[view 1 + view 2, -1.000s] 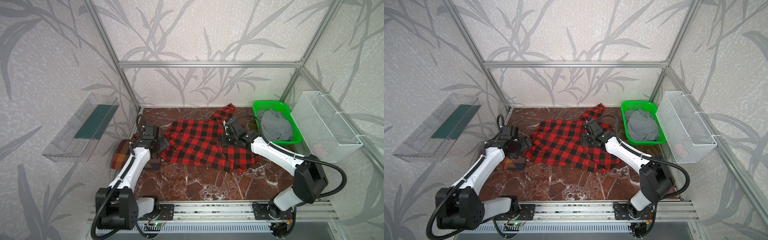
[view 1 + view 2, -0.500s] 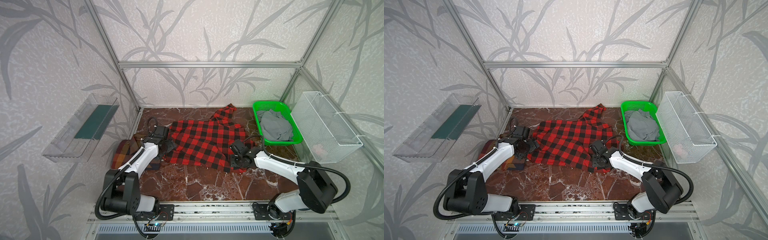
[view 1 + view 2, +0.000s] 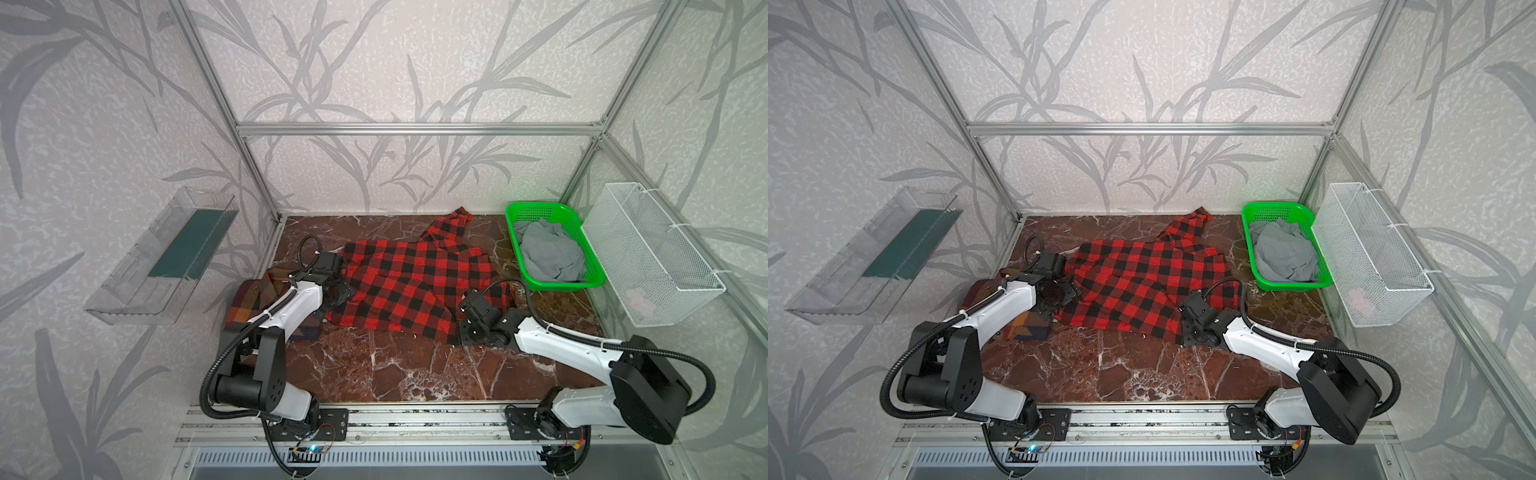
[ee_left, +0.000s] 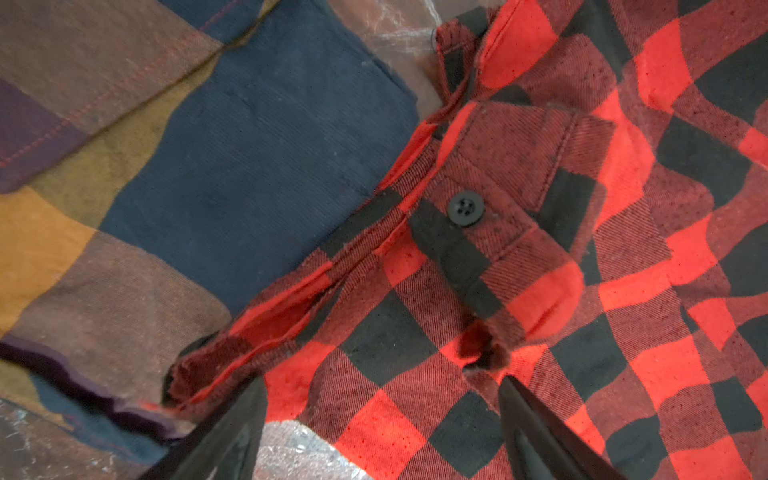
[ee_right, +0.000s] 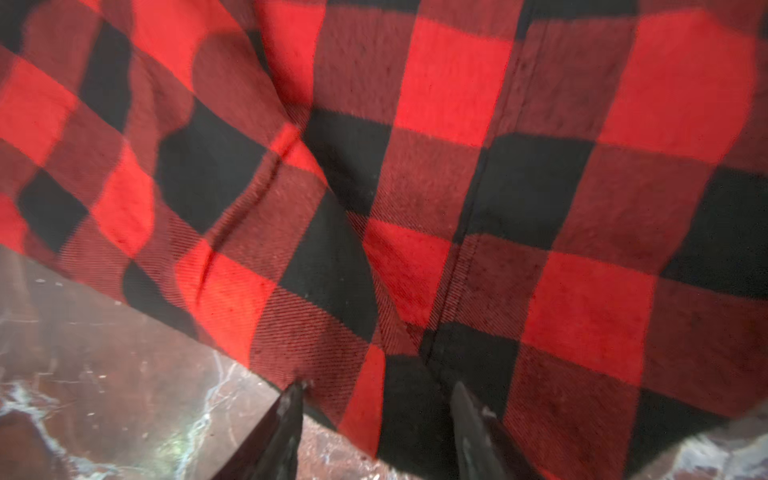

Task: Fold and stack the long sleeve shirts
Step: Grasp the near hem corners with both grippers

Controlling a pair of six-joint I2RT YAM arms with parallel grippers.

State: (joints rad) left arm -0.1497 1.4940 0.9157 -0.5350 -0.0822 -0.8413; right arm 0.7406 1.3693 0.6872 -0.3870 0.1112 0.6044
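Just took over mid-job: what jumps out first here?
The red-and-black checked shirt spread across the middle of the marble table dominates, with the left gripper at its left edge and the right gripper at its near right hem, both open. A brown plaid shirt lies beside it at the left, and a green basket holding grey cloth stands at the back right.

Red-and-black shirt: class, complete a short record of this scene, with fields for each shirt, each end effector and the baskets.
Red-and-black shirt: spread out, rumpled, middle of the table
Brown plaid shirt: at the left, partly hidden by the left arm
Left end effector: open, over the red shirt's buttoned edge
Right end effector: open, fingers astride the red shirt's near hem
Green basket: far right corner, holds grey cloth
Wire basket: mounted on the right side
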